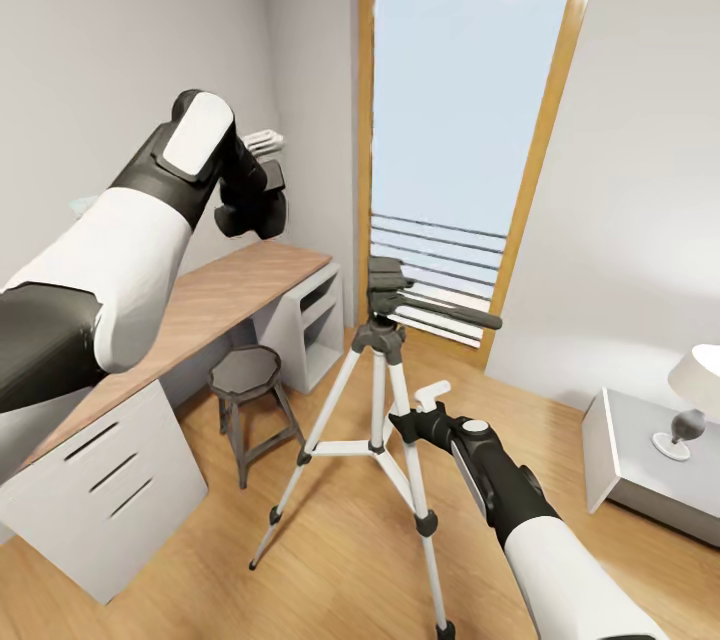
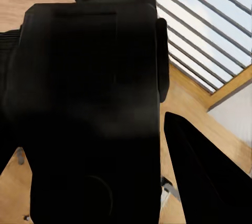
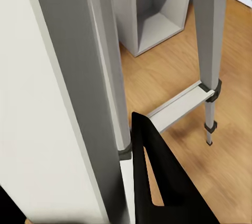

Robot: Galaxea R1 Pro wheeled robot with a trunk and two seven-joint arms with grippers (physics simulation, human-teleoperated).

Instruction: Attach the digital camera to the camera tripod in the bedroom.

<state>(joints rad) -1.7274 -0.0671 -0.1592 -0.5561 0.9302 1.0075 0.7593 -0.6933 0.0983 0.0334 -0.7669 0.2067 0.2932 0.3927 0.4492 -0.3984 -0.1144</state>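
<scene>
The bedroom shows pale grey walls, a light wood plank floor (image 1: 330, 560) and a tall wood-framed window (image 1: 470, 110) with horizontal rails across its lower part. The camera tripod (image 1: 378, 390) stands on the floor in front of that window, its three silver-white legs spread, dark head on top and black pan handle pointing away from the desk.

Beside the tripod, along the wall, runs the wood-topped white desk (image 1: 215, 295); its open cubby nearest the tripod looks bare, and the drawers at the near end are closed. A short grey stool (image 1: 247, 400) sits between desk and tripod. On the tripod's other side, well apart, a low white cabinet (image 1: 625, 460) carries a lamp (image 1: 692, 400).

The left gripper (image 1: 262, 188) is raised above the desktop, higher than the tripod head, clamped around the digital camera (image 2: 89, 103), whose black body and red dot face the left wrist camera.

The right gripper (image 1: 420, 410) sits against a tripod leg near the spreader brace; the leg runs between its fingers (image 3: 157, 182), but whether they press on it I cannot tell.
</scene>
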